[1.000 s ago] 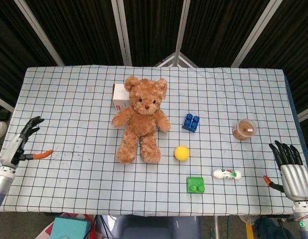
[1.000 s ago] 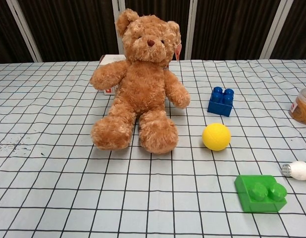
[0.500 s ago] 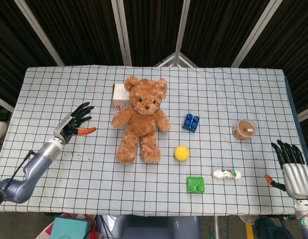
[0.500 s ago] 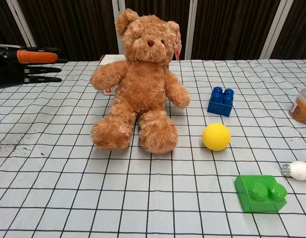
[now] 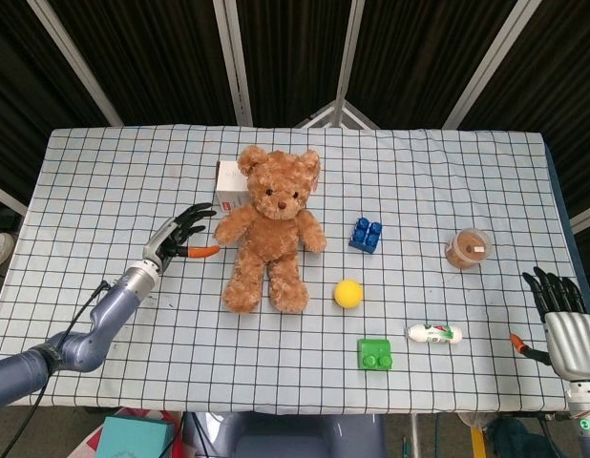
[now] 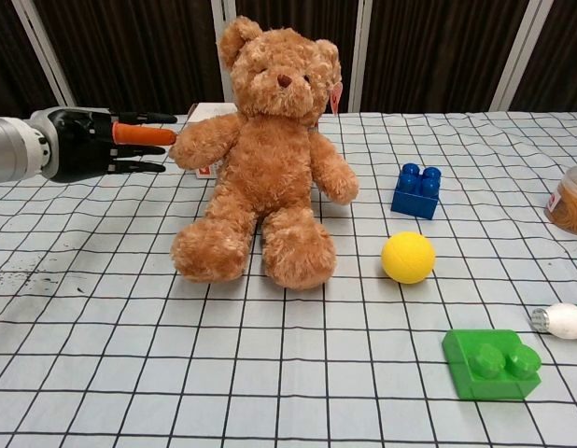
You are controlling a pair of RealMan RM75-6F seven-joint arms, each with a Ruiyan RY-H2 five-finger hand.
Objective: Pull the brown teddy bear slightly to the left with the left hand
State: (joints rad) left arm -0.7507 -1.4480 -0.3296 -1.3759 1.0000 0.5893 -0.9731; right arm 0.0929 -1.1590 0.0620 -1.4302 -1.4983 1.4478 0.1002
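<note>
The brown teddy bear (image 5: 270, 227) (image 6: 267, 159) sits upright in the middle of the checked table, leaning against a white box. My left hand (image 5: 183, 239) (image 6: 102, 144) hovers just left of the bear's arm, fingers spread and pointing at it, its orange thumb tip almost touching the paw. It holds nothing. My right hand (image 5: 559, 319) stays at the table's front right corner, fingers apart and empty; the chest view does not show it.
A white box (image 5: 231, 185) stands behind the bear. Right of the bear lie a blue brick (image 5: 366, 234), a yellow ball (image 5: 347, 293), a green brick (image 5: 374, 354), a white tube (image 5: 434, 333) and a brown-filled jar (image 5: 468, 248).
My left arm has swung from the table's left edge in toward the bear, its hand now beside the bear's arm. The bear has not moved. The right hand has barely moved.
</note>
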